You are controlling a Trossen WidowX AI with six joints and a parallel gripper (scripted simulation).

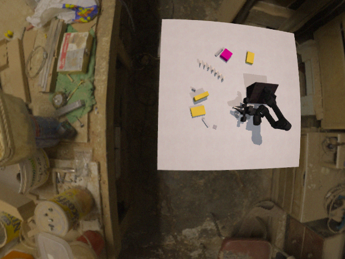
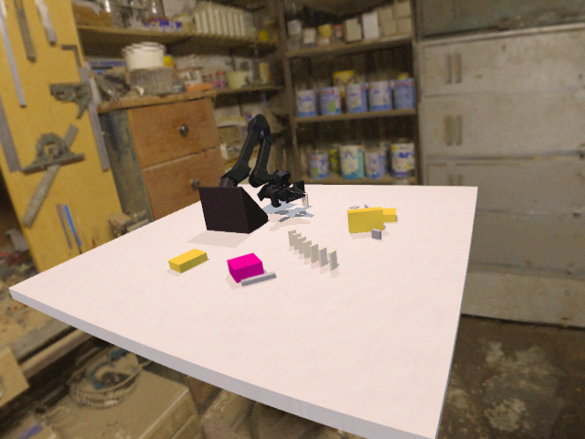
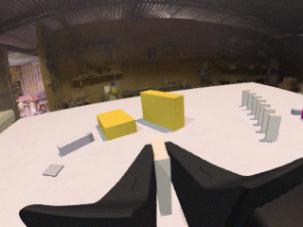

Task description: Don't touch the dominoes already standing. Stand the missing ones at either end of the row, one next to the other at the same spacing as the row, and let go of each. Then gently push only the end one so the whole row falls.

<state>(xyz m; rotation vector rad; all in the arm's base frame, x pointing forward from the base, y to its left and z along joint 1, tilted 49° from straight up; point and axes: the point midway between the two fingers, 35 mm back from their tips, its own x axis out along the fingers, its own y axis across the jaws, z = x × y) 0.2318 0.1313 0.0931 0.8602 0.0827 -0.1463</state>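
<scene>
A row of several thin cream dominoes stands upright and diagonally on the white table. Its end nearest the arm's base is a standing domino (image 1: 222, 79) (image 2: 292, 238); the other end is a standing domino (image 1: 199, 64) (image 2: 333, 259). My gripper (image 1: 235, 108) (image 2: 303, 194) (image 3: 158, 148) is shut on a cream domino (image 2: 304, 200) (image 3: 164, 184). The held domino hangs upright, long side down, above the table, well apart from the row. In the top view, the gripper is below and right of the row. The domino's upper part is between the fingertips.
An upright yellow block (image 1: 201, 96) (image 2: 365, 220) (image 3: 162, 111) and a flat one (image 1: 198, 110) (image 3: 116, 124) lie beyond the gripper. A magenta block (image 1: 226, 54) (image 2: 245, 266), another yellow block (image 1: 250, 57) (image 2: 187, 260), grey bars (image 1: 205, 122) (image 3: 76, 143) and a small tile (image 1: 214, 127) (image 3: 53, 170) also lie around.
</scene>
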